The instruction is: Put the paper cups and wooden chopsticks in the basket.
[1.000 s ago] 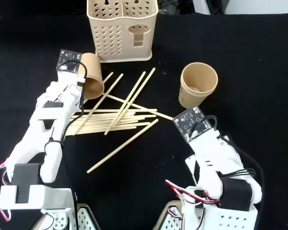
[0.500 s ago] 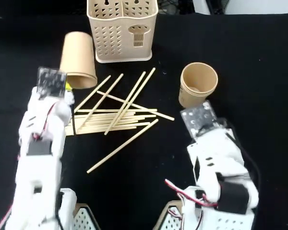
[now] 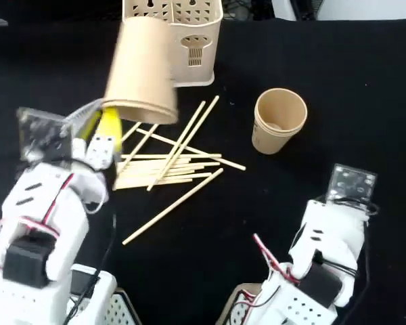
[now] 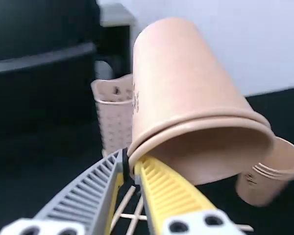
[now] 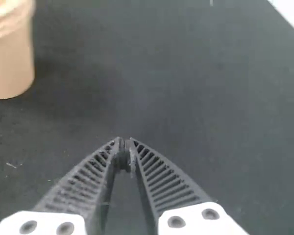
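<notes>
Above the black bench [image 3: 338, 81], my left hand [image 4: 130, 164] pinches the rim of a tan paper cup [image 3: 142, 68]; its long axis tilts, base toward the beige slotted basket [image 3: 196, 54]. My right hand [image 5: 122, 155] is clenched.

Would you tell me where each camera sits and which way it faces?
High view: fixed above, facing down on table, basket, chopsticks, standing cup; both arms show.
Left wrist view: on the left arm, facing the basket past the left end effector, shut on a lifted cup.
Right wrist view: on the right arm, facing the table past the shut right end effector.
Shared: all show the standing cup.
</notes>
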Motion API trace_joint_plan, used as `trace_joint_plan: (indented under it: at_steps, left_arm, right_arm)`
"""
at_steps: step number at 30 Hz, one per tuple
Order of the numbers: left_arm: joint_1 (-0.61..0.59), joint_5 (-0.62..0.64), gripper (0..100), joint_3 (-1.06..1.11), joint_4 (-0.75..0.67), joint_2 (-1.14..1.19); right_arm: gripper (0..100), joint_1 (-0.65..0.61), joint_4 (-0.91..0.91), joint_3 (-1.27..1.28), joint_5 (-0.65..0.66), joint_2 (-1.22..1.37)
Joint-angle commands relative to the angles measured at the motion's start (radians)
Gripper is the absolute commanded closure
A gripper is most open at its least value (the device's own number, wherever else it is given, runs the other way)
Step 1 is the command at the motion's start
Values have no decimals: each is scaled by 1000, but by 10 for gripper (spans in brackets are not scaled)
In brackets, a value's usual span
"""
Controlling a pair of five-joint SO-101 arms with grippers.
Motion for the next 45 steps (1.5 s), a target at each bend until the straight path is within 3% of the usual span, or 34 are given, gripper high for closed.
trace_joint_plan:
  at_steps: [1,7,12,17,24,34,40,45]
  left_arm:
    - [124,9,971,-332,169,298]
    - [259,2,970,-800,463,707]
    - [274,-48,970,-1127,647,1017]
    - [282,-101,970,-1426,743,1257]
    - [381,-203,970,-1710,779,1484]
    - [369,-218,970,-1821,793,1616]
    - [352,-164,970,-1778,810,1452]
    - [361,-160,970,-1561,810,1280]
  right_arm:
    - [986,29,-32,33,-74,-71]
    - [986,29,-32,119,-92,-71]
    - [986,23,-34,165,-91,-71]
    - [986,21,-40,188,-91,-71]
    - [986,21,-40,191,-91,-71]
    - [986,21,-40,193,-91,-71]
    - [986,23,-40,185,-91,-71]
    - [986,25,-40,185,-91,-71]
